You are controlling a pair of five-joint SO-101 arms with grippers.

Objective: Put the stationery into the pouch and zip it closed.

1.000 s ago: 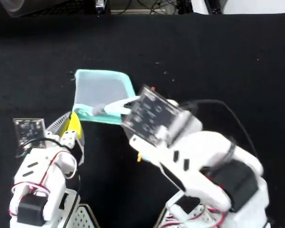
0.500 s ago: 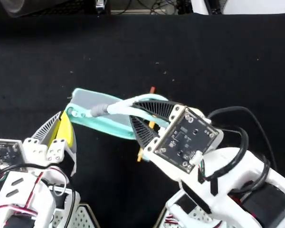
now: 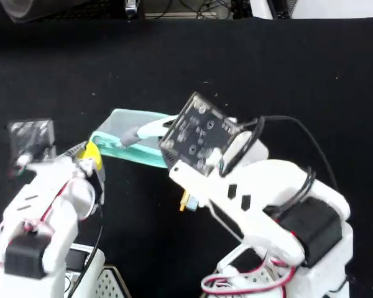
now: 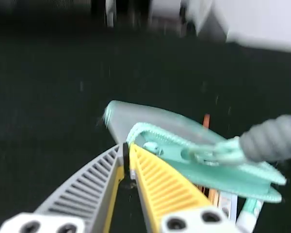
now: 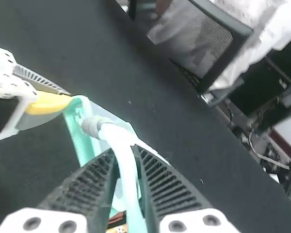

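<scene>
Soft, even light came from above. The black table [image 3: 311,74] looked very dark and hid any shadows. The right arm [image 3: 267,186] and left arm [image 3: 46,211] shone bright white, without harsh glare. The pouch [image 3: 127,121] and its zip cord [image 3: 152,129] stood out pale against it.

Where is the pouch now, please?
In the high view the pouch is left of centre, left gripper clamping it, right gripper holding its pull cord.
</scene>
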